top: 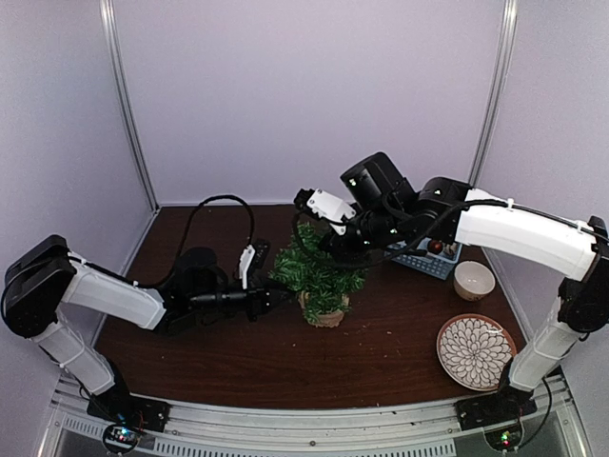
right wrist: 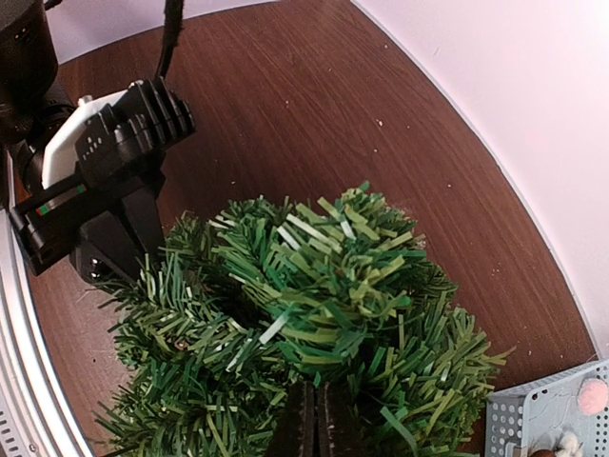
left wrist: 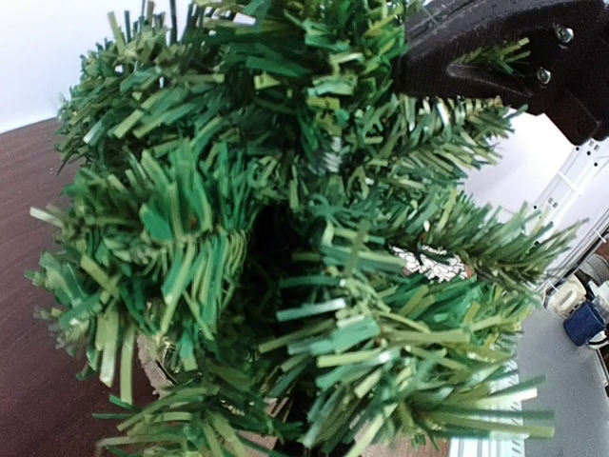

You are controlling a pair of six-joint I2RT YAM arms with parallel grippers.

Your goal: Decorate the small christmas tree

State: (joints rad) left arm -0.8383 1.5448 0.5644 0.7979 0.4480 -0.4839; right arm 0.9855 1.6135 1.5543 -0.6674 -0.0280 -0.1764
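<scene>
Seen from above, the small christmas tree [top: 319, 271] stands upright in its tan pot [top: 324, 314] near the middle of a dark wooden table [top: 238, 362], with an arm closing on it from each side. The left gripper [top: 274, 297] reaches in low against the tree's left flank, just above the pot. The right gripper [top: 333, 243] sits at the crown. To the right of the tree, a grey basket [top: 430, 259] lies under the right arm. A small bowl [top: 473, 280] stands beside the basket, and a patterned plate [top: 476, 352] lies nearer the front edge.

The left wrist camera is filled with green needles of the small christmas tree [left wrist: 285, 267]. The black right gripper [left wrist: 447, 67] pushes into the upper branches at top right. The left gripper's own fingers are in among the needles, closed almost together.

From the right wrist camera, looking down on the treetop [right wrist: 314, 305], the right gripper [right wrist: 315, 419] shows its two dark fingers pressed almost together, with only a thin line between them and needles all round. Whether a branch is pinched there cannot be told. The left gripper [right wrist: 119, 252] noses into the foliage at left, its tips hidden. A corner of the basket [right wrist: 542, 414] holds a pink ball [right wrist: 593, 395].
</scene>
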